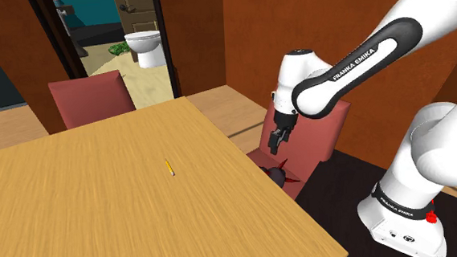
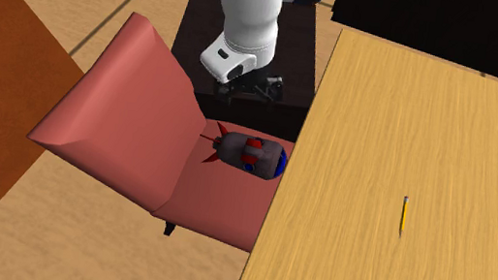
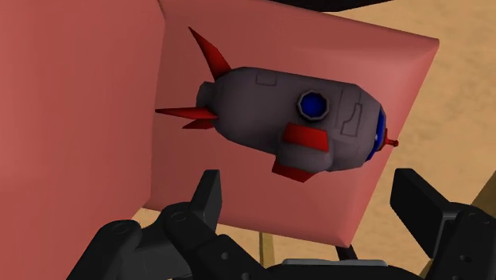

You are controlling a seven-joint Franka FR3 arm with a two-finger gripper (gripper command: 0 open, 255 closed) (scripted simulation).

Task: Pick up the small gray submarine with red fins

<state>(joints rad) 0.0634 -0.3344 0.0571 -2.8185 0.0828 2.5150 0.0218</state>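
Over the red chair (image 2: 130, 139) seat, the black fingers (image 3: 208, 203) hang wide open w/ nothing btwn them and touching nothing. Small dark-gray submarine (image 3: 270, 111) lies on its side on the seat below, apart from both fingertips. Red tail fins point toward the backrest; blue nose points toward the bench (image 2: 417, 106), just beside its edge. Blue porthole and red side fins face up. In the shoulder view the sub is partly hidden behind the bench edge. On the wooden bench top, well apart from the sub, lies a yellow pencil (image 2: 404, 215). 2nd red chair (image 1: 93, 99) stands at the bench's far side.
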